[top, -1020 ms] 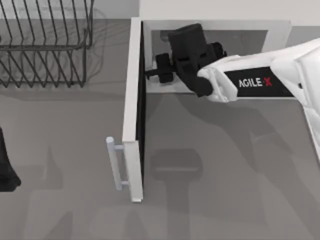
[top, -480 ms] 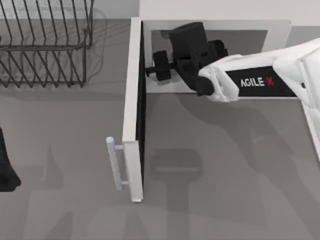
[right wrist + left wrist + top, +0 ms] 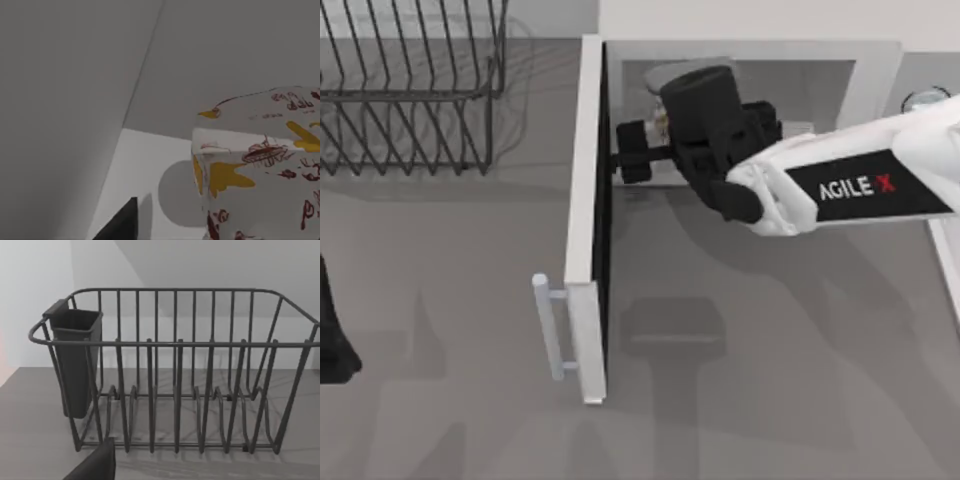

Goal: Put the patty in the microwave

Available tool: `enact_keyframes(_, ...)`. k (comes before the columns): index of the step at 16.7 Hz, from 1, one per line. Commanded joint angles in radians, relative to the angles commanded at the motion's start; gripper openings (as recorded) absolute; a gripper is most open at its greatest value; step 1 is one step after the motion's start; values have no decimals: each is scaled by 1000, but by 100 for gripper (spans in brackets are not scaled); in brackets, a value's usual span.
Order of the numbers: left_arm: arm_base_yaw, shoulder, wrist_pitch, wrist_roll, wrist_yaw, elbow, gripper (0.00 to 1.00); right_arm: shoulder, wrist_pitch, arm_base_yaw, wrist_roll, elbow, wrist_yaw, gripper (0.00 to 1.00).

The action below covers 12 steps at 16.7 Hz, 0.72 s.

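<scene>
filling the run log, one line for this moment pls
right gripper: at microwave opening | patty: inside | door: open | left arm: parked, top view's left

We see a black wire dish rack at the far left of the grey table, standing on its surface with its upright dividers casting thin shadows across the tabletop. From the left wrist view, the dish rack faces us side-on: a rounded top rail runs around it, vertical bars rise along the back and front, and looped wires stand in a row along its base. A dark grey rectangular plastic cutlery cup hangs on the inside of one end of the rack, hooked over the top rail. Behind the rack is a plain pale wall.
</scene>
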Motion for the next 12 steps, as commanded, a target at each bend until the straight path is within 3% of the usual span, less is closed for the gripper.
enact_keyframes(12,0,0,0,0,0,0,100,-255,89,160,113,-446,146,100)
